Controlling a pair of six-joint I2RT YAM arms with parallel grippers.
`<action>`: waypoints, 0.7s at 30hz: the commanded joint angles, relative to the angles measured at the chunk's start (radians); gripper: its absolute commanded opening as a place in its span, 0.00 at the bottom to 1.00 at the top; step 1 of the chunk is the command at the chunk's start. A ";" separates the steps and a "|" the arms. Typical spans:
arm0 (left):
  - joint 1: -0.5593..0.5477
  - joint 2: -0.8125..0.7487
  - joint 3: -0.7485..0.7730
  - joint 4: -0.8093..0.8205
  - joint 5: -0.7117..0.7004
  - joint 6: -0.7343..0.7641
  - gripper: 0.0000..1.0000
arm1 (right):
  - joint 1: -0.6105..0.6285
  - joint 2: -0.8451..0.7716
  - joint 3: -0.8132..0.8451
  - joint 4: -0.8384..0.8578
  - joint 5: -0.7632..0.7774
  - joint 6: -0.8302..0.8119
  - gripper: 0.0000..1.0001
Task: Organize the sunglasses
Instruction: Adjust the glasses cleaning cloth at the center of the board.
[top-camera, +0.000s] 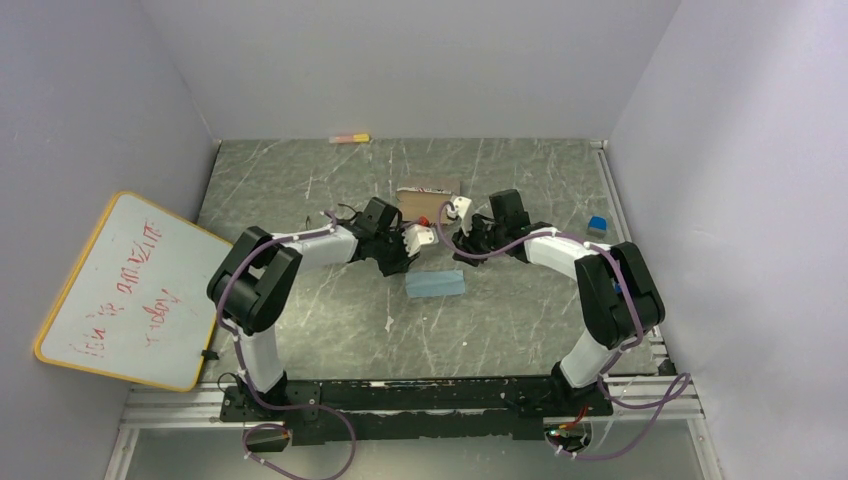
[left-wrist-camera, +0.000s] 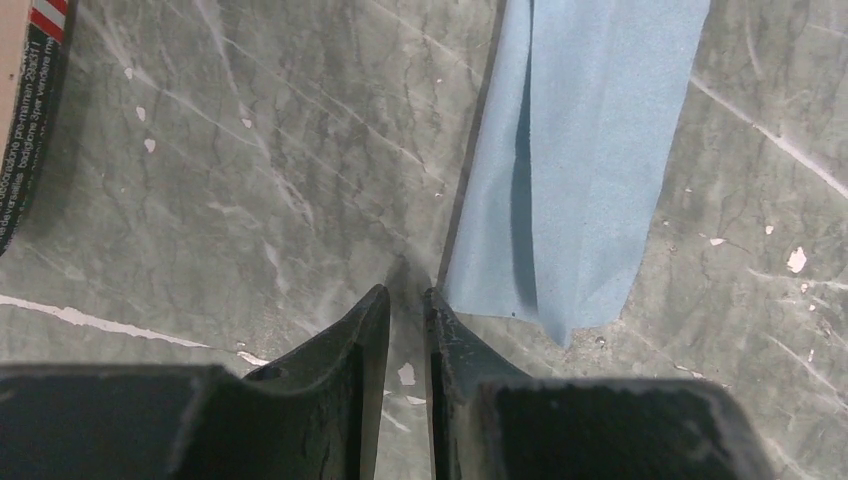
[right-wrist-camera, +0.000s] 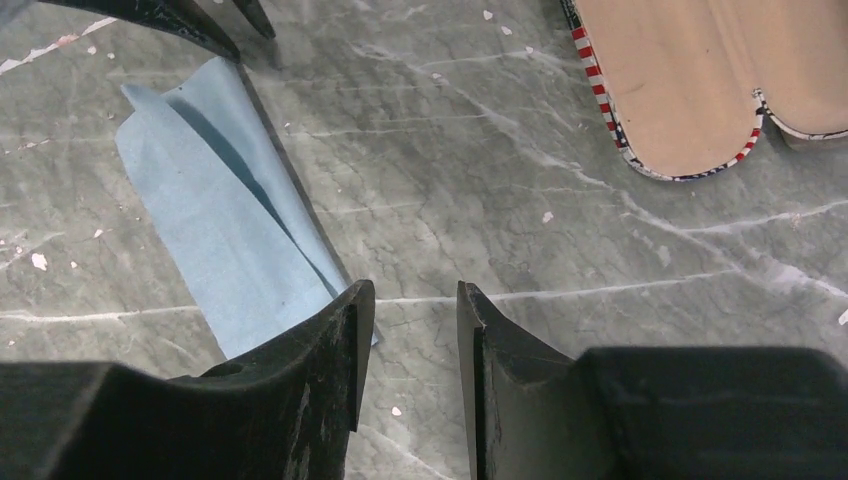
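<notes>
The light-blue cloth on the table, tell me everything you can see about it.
The light-blue cloth looks like thin, soft fabric. It is folded over itself into an oblong strip, and one layer's edge casts a dark shadow line along its length. It lies flat on the grey marbled table, near the middle, between the two arms. The left claw sits at one end and the right claw at the other. Both are open and neither grips it.

Tabletop (top-camera: 300, 180) is grey-green marble-look with white veins. Cloth (top-camera: 435, 284) near the middle is light blue. Case (right-wrist-camera: 680, 80) at 12 o'clock is tan with red-and-white striped edging. Whiteboard (top-camera: 130, 290) at 9 o'clock has a yellow frame and red scribbles. Left end effector (left-wrist-camera: 406, 292) and right end effector (right-wrist-camera: 415, 287): black.
</notes>
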 joint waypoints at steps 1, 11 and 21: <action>-0.005 -0.042 0.014 0.013 0.052 0.010 0.25 | -0.001 0.004 0.020 0.051 0.018 0.016 0.41; -0.005 -0.130 -0.047 0.111 -0.047 -0.020 0.24 | -0.001 0.014 0.019 0.049 0.012 0.023 0.41; -0.019 -0.065 -0.026 0.015 0.063 0.046 0.24 | -0.002 -0.006 0.013 0.050 0.003 0.030 0.41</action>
